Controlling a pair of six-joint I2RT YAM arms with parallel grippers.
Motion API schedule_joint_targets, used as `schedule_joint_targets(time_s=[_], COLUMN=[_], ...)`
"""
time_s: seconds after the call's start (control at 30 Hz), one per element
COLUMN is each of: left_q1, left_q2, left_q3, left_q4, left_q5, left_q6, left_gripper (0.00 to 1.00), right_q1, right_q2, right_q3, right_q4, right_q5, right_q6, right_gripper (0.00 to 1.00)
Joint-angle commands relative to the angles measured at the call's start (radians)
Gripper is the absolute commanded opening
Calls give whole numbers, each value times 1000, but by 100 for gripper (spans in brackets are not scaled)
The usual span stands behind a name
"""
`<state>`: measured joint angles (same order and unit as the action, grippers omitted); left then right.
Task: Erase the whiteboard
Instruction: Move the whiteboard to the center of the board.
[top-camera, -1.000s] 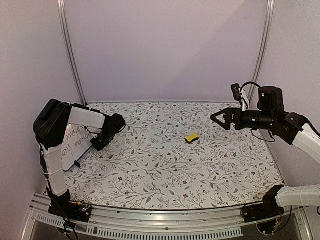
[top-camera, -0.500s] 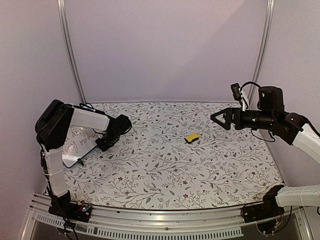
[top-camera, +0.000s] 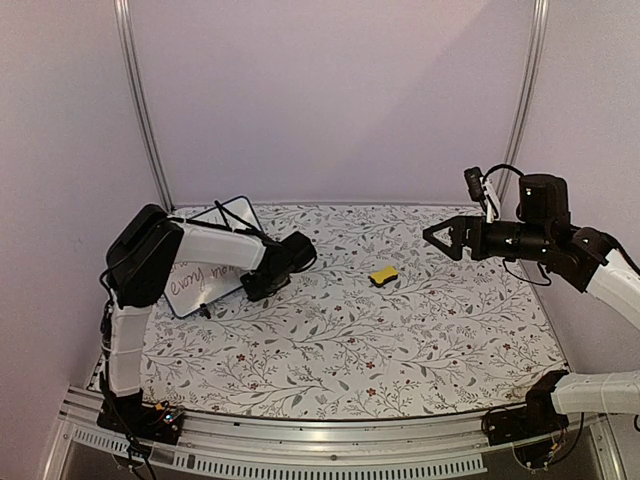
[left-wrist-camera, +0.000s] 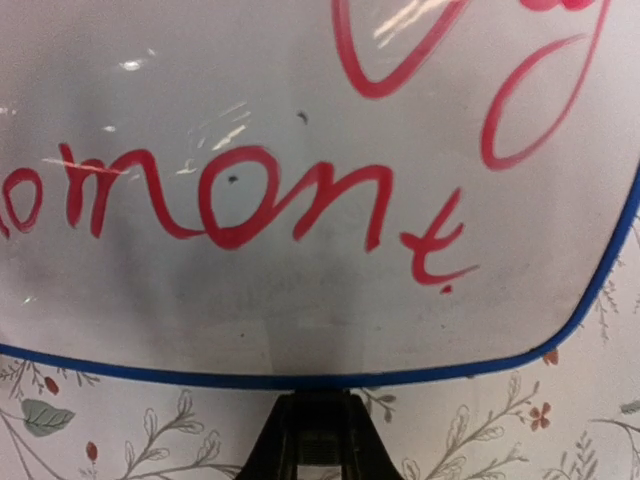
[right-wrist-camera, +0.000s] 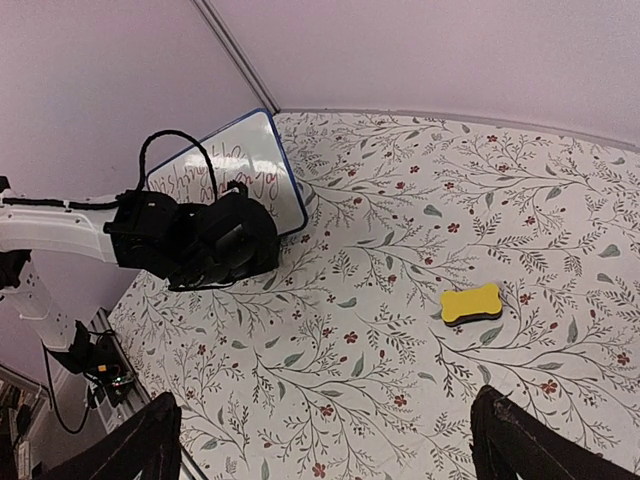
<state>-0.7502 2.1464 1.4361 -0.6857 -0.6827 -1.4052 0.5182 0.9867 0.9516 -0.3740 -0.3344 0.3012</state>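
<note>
Whiteboard (left-wrist-camera: 300, 270) in left gripper (left-wrist-camera: 318, 408), red-lettered

In my left wrist view the small blue-framed whiteboard (left-wrist-camera: 300, 300) runs off the top and both sides, cutting the upper red line of writing, and my left hand (left-wrist-camera: 315, 440) is only a dark stub at the bottom edge. From above, that arm covers part of the board, whose writing is partly hidden.
</note>
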Motion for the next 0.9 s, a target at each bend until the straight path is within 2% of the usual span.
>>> schedule_joint_targets(time_s=[0.0,0.3,0.5,0.67,0.87], left_q1=[-81,-185,-219,-225,-226], left_q2=[86,208,244,228,148], left_q3=[96,280,349,343,305], left_q4=[55,41,14,16,54], left_q5=[100,171,165,179,206], left_q6=[52,81,81,96,134], left_gripper=[1,2,11,30,58], right_q1=[6,6,6,6,6], right_q2=[-18,-23,-23,-15,-6], right_q3=[-16,-19,-12,-4,-2], right_q4=[2,-7,-5,-13,-14], right_q5=[55,90,88,90,114], right_q6=[18,27,29,29,26], right_gripper=[99,99,99,99,99])
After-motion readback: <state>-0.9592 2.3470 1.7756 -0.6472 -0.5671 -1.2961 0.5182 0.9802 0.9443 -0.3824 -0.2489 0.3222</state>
